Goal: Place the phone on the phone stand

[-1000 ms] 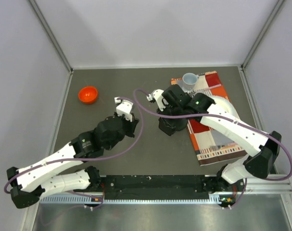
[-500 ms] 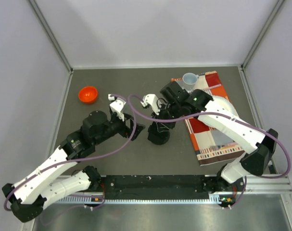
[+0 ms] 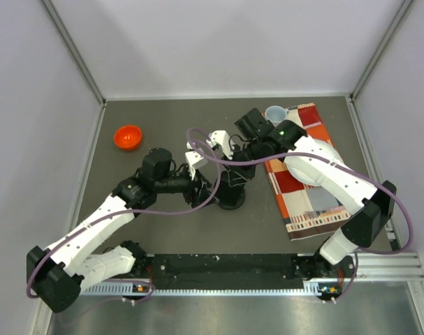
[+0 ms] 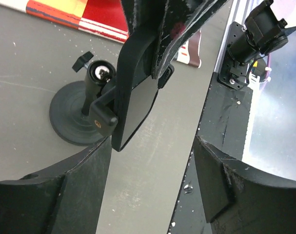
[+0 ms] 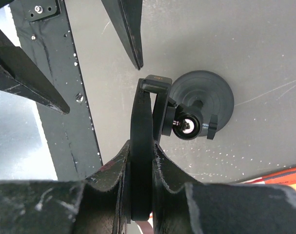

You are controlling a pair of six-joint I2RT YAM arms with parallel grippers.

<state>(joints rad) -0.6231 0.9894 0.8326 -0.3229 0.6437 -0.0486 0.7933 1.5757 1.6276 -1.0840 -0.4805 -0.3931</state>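
Phone (image 4: 137,100) stands nearly upright over the grey table (image 3: 163,118), pinched at its upper end between the closed fingers of the right gripper (image 5: 141,153). We see its lower edge caught under the hooked lip of the cradle on the phone stand (image 4: 65,114), whose round base sits flat on the surface. Just left of it we find the left gripper (image 4: 150,161), fingers spread wide and holding nothing, near the phone's face but apart from it. A broad stretch of grey shows between the stand and the orange bowl (image 3: 128,136). A red patterned mat (image 3: 295,209) lies close on the right, and the black rail (image 3: 225,265) bounds the near edge.
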